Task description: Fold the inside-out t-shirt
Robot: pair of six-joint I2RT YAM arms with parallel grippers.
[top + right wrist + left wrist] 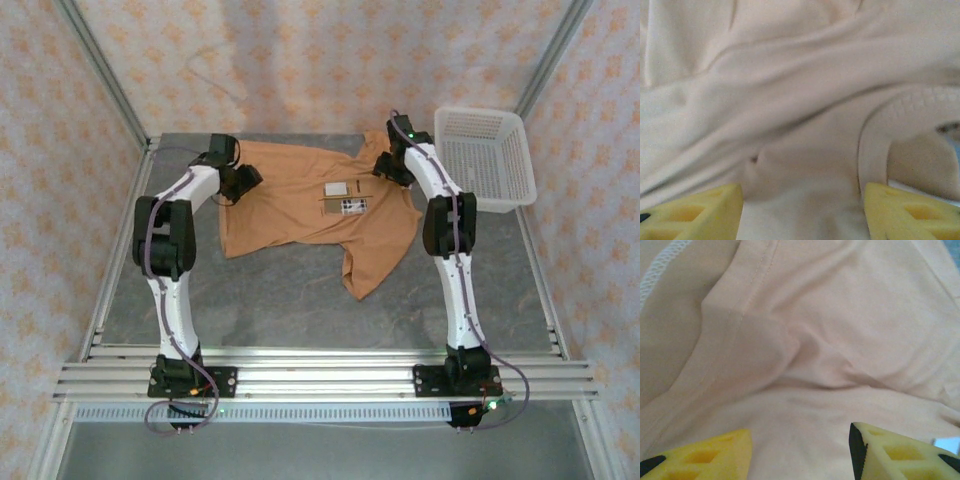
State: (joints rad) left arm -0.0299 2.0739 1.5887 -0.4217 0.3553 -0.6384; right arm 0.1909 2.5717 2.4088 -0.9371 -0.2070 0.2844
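The inside-out t-shirt [300,205] lies spread on the far half of the worktop [290,300]. The left end effector [245,180] is at the garment's left edge, released, with its fingers [715,450] apart over cloth. The right end effector [385,165] is at the garment's far right edge, beside the white basket [485,155] in the far right corner, also released

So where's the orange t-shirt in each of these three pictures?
Top external: t-shirt spread at the table's far middle, between left hand and right hand.
Left wrist: its cloth just beyond the left hand, seam upper left.
Right wrist: its cloth beyond the right hand, ribbed edge at right.
Shared landmark: each hand, sitting at a far corner of the shirt.
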